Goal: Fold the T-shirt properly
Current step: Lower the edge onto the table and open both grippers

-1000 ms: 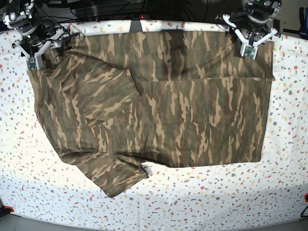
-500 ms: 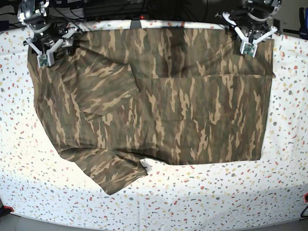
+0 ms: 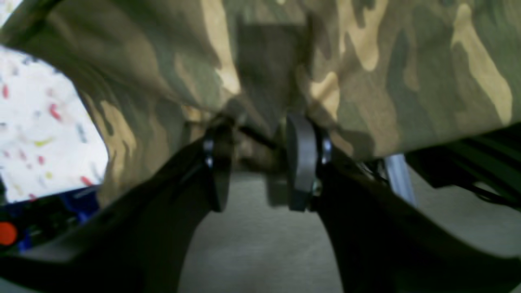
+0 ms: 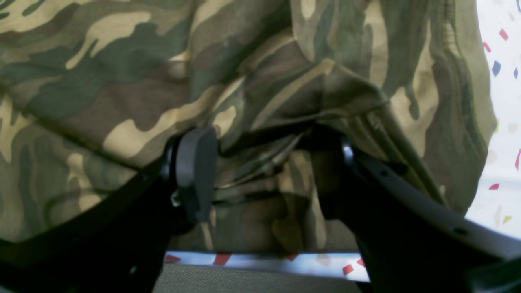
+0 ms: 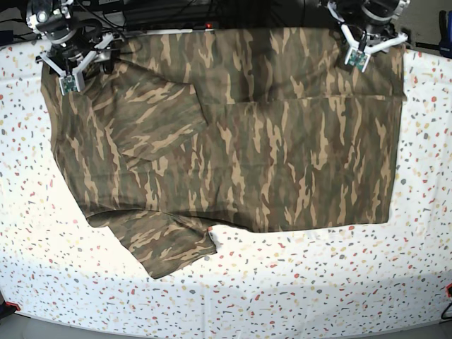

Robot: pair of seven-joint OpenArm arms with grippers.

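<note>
While spread flat, T-shirt [image 5: 233, 134] runs lengthwise left-right (collar hidden).

Bench [image 5: 42, 282]: carries the T-shirt [image 5: 268, 155], spread flat across its middle and far part, with bare bench to the left, right and near side in the base view.

T-shirt: body fills the centre and right; one sleeve [image 5: 152, 131] lies folded inward on top of the body at the left; the other sleeve [image 5: 166, 244] sticks out at the near left corner onto bare bench.

Right gripper [image 5: 69, 67]: at the shirt's far left corner in the base view, cloth bunched between its jaws.

Left gripper [image 5: 364, 46]: at the far right corner, cloth edge between its jaws, the rest draped beyond them.
</note>
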